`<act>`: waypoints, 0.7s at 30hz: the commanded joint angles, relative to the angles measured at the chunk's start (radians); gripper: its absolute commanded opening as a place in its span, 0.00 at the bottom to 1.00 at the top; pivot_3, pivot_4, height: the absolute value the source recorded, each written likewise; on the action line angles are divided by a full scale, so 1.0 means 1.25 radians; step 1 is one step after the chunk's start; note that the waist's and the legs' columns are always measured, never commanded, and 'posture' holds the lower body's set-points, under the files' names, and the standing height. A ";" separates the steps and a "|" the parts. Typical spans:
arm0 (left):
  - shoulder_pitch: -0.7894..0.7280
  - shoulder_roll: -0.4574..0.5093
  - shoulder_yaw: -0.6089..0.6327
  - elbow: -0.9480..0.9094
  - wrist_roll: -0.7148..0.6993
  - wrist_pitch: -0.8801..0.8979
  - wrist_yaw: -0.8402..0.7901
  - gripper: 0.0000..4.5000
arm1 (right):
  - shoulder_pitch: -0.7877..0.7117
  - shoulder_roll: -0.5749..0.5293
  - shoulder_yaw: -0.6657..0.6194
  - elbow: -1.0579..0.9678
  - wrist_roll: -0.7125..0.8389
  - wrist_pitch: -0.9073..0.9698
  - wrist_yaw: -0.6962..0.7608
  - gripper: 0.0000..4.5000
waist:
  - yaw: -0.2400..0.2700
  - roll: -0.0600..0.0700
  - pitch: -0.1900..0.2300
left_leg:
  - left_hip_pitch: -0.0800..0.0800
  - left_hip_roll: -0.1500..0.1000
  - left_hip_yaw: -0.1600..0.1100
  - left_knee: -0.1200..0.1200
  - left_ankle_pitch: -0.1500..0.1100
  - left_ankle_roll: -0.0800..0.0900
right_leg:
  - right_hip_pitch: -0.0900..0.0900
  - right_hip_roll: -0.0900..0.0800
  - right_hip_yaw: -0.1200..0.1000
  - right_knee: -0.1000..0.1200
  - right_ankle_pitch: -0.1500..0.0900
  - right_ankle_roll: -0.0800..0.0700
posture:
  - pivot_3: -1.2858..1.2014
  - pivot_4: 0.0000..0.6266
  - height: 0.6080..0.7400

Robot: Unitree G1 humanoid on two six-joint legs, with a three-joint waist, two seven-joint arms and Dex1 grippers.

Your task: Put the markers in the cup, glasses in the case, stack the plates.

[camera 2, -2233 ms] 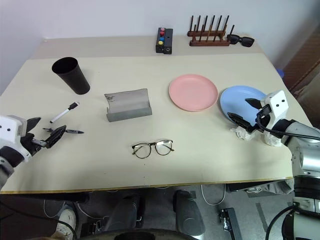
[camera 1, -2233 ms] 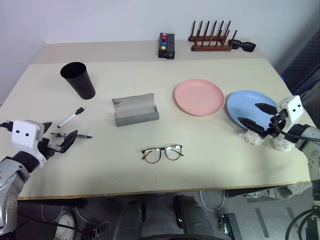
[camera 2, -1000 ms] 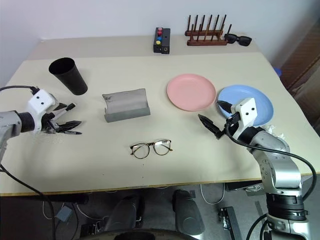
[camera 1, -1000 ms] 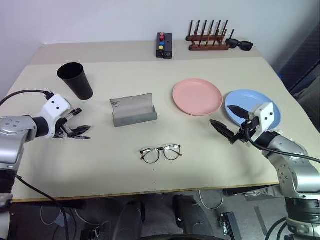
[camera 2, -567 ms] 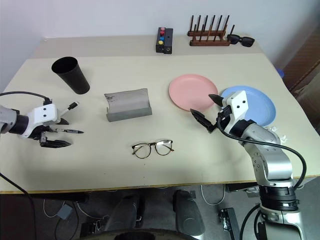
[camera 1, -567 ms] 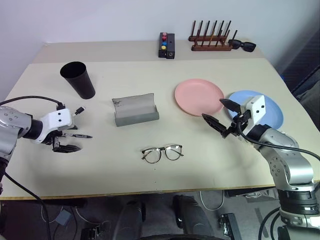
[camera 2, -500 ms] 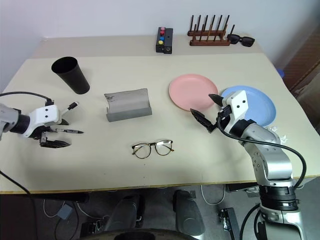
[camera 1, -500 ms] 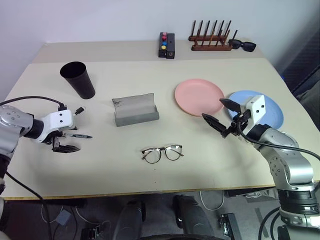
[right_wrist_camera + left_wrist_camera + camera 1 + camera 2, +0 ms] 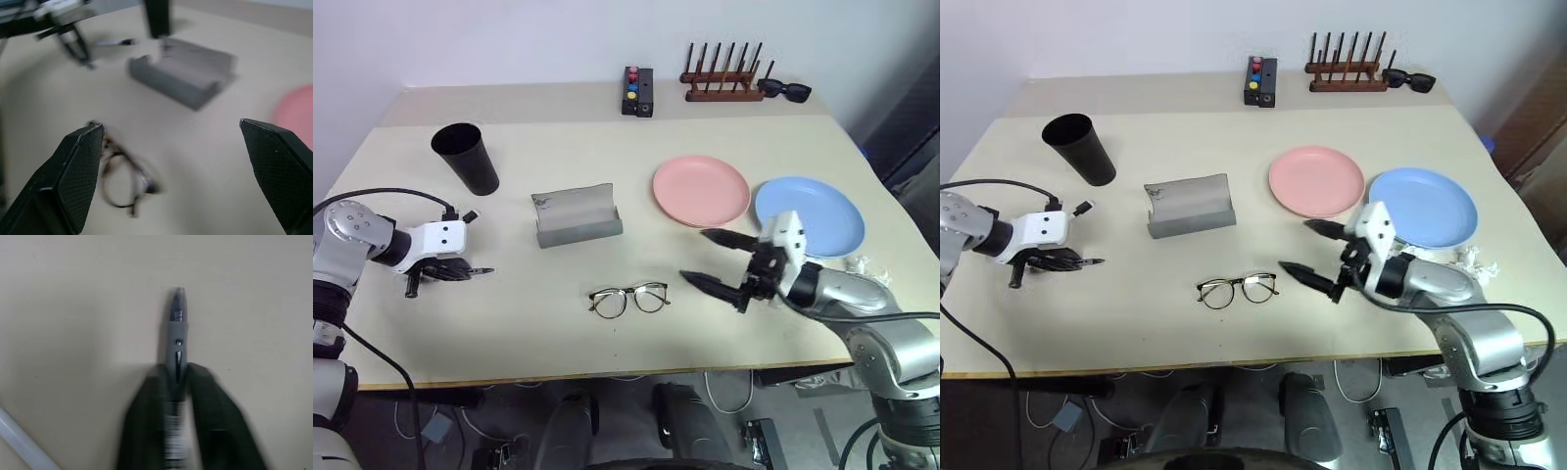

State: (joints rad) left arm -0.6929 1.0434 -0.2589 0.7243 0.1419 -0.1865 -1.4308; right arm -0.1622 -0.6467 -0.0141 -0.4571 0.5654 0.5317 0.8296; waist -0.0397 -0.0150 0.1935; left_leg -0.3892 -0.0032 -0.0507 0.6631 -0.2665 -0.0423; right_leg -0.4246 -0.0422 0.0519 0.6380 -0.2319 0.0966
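Robot test lab. Evidence: plain beige table (image 9: 607,343) against a bare white wall (image 9: 509,39); button box (image 9: 639,90) with coloured buttons at the far edge; wooden peg rack (image 9: 722,73) beside it; loose cables (image 9: 421,431) on the floor below.

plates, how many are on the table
2: the pink plate right of the grey case, and the blue plate beside it, farther right. They lie apart, not stacked.

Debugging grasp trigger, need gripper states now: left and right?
Left gripper: shut on the dark marker, down on the table.
Right gripper: open, empty, just right of the glasses.
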 commanded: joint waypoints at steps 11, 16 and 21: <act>0.011 0.004 0.115 -0.122 -0.143 0.186 -0.056 0.01 | -0.089 0.083 0.127 0.059 -0.113 -0.110 0.000 1.00 | 0.000 -0.002 0.001 | -0.001 0.000 -0.001 0.001 0.000 0.000 | -0.001 0.000 0.000 0.001 0.001 -0.001 | 0.52 0.24 0.96; -0.059 -0.037 0.292 -0.217 -0.341 0.429 0.017 0.01 | -0.134 0.145 0.142 0.102 -0.160 -0.165 -0.038 1.00 | -0.001 -0.005 0.003 | -0.003 0.000 -0.001 0.001 0.000 0.000 | -0.002 0.000 -0.001 0.001 0.002 0.001 | 0.52 0.24 0.96; -0.197 -0.152 0.429 -0.189 -0.376 0.412 0.326 0.01 | -0.180 0.205 0.145 0.141 -0.173 -0.189 -0.064 1.00 | 0.000 -0.005 0.002 | -0.002 -0.001 -0.002 0.001 0.000 0.000 | -0.002 0.000 -0.001 0.001 0.003 0.002 | 0.52 0.24 0.96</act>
State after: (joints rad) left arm -0.9002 0.8698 0.2194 0.4908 -0.3103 0.3576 -1.1502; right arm -0.3545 -0.4089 0.1756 -0.2756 0.3519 0.3212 0.7613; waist -0.0399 -0.0215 0.1965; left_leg -0.3919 -0.0042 -0.0536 0.6650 -0.2665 -0.0424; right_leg -0.4265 -0.0432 0.0502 0.6403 -0.2287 0.0992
